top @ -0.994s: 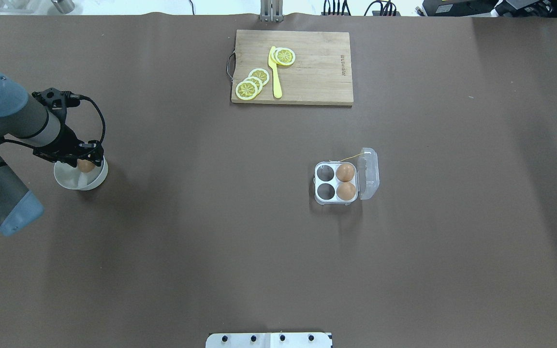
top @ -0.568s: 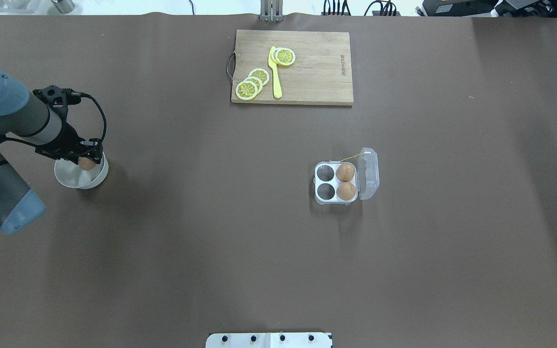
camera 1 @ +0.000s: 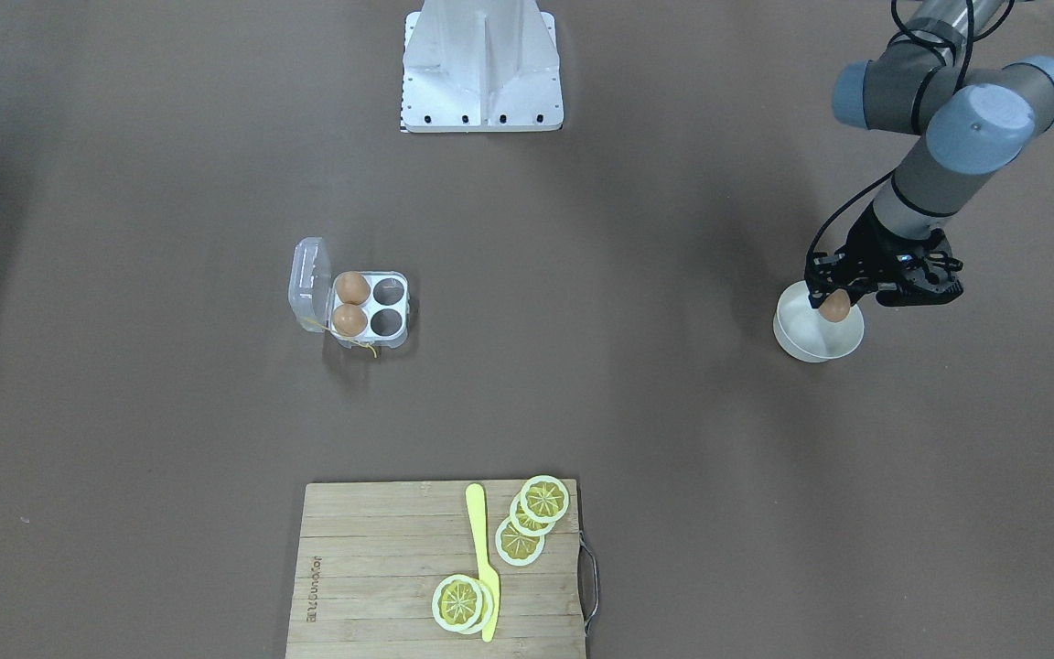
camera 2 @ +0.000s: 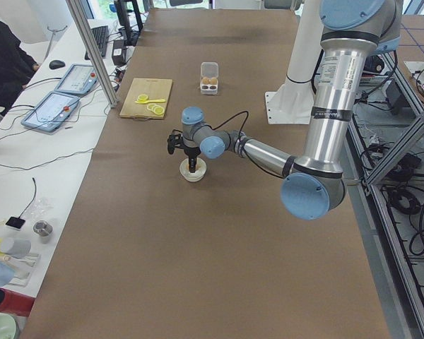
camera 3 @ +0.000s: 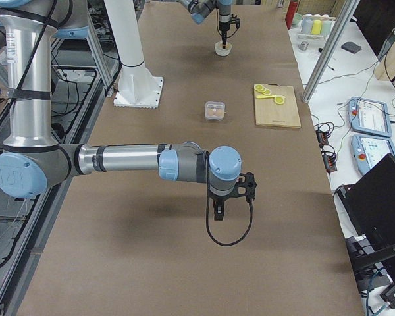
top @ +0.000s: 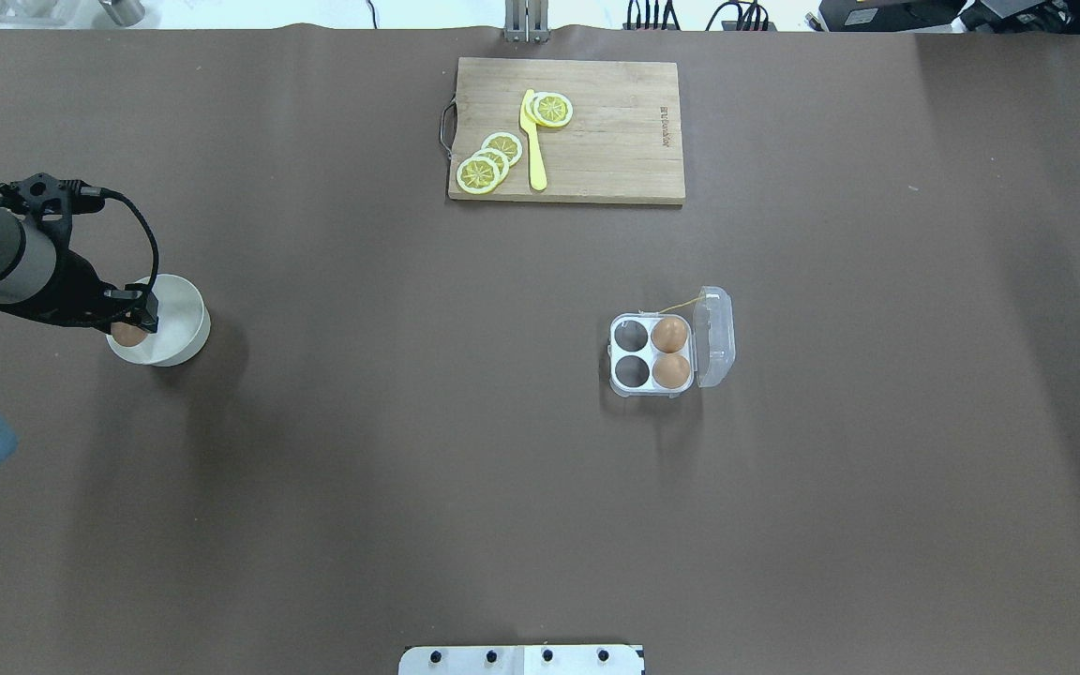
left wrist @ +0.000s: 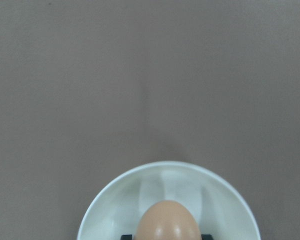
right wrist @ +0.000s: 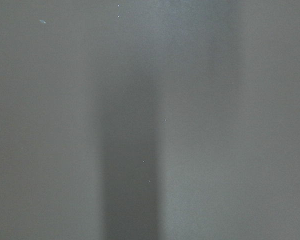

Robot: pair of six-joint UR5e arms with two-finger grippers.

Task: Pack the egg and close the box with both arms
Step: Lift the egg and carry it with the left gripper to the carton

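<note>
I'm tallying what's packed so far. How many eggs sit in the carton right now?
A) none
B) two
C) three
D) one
B: two eggs fill the cells of the carton beside the open lid. The other two cells are empty, and a third egg is in the left gripper over the bowl.

Egg point(top: 128, 334) over bowl point(top: 186, 298) (box point(top: 714, 342) well apart)

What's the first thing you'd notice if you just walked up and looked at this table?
Likely the left gripper pinching a brown egg over the white bowl at the table's left end. Then the clear box mid-table, lid open, two eggs inside and two cells empty. Across from the robot lies a wooden board with lemon slices.
</note>
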